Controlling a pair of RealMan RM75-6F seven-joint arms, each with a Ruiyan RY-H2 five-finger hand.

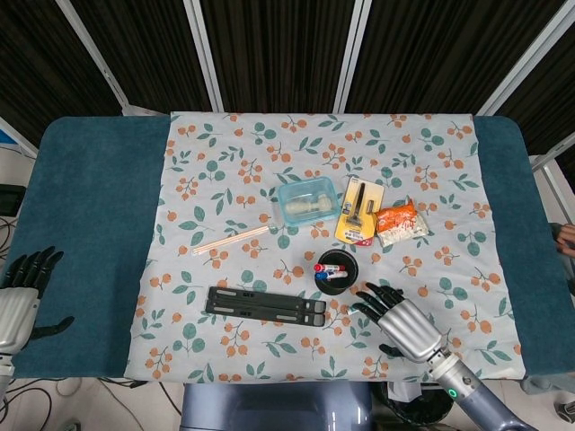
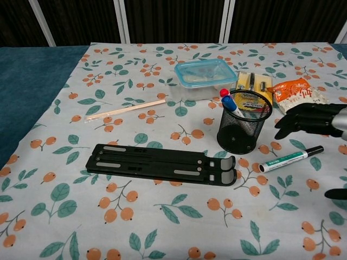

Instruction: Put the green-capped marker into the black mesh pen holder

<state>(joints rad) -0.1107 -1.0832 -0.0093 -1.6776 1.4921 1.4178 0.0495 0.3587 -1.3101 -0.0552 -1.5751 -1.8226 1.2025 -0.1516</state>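
The head view looked almost straight down from high above the table, far enough back to take in the whole top, its blue cloth at both ends, the dark slatted panels behind and a strip of floor at each side. The chest view sat much lower and nearer (just off the front edge), facing across the flowered cloth toward those panels at a shallow slant, so near things loomed large. Both views shared the middle of the cloth: the mesh pen holder, the black folding stand and the plastic box.
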